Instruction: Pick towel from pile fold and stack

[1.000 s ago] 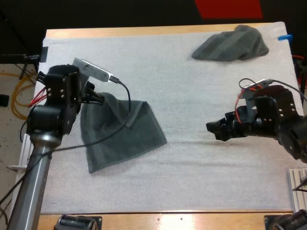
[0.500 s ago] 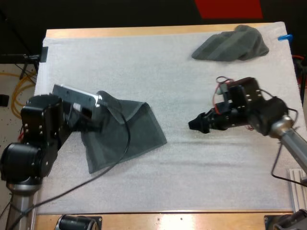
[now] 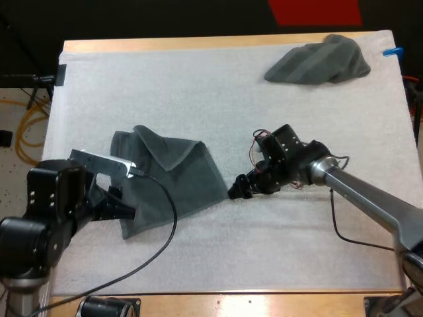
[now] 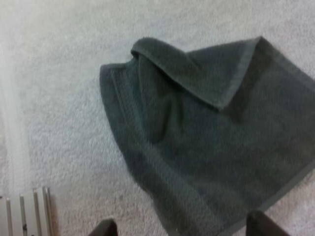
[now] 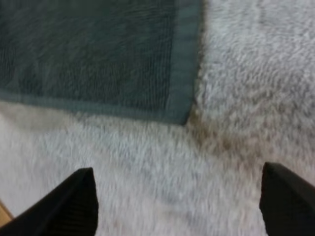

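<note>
Left pincer (image 3: pixel 124 211), lower left of the high frame: fingers (image 4: pixel 105 229) spread wide, gripping nothing. It is over the left lower edge of the spread towel (image 3: pixel 173 179). From the left wrist camera, the towel's near hem runs between the two fingertips. One tip is clear of the cloth. The other lines up with the hem in the image, and I cannot tell how high it is or whether it touches.

Right pincer (image 3: pixel 239 190), centre of the high frame: fingers (image 5: pixel 74 201) also wide apart and gripping nothing. It points at the towel's right corner, just beside it. From the right wrist camera, that corner lies ahead of the open fingers with bare mat (image 3: pixel 218 99) between them.

Surroundings: the white mat covers most of the table (image 3: pixel 198 43). The left arm's body overlaps the towel's left edge in the high view and hides a strip of it. A crumpled towel (image 3: pixel 320 61) lies heaped in the upper right of the frame, near the far edge of the mat and well apart from both arms.

Spread towel: left of centre on the mat, between the two pincers. Dark grey-green terry, mostly flat, a rough four-sided shape set askew. A smoother hem band runs along the edges. One far corner is turned over into a triangular flap, with a raised fold beside it at the upper left.
</note>
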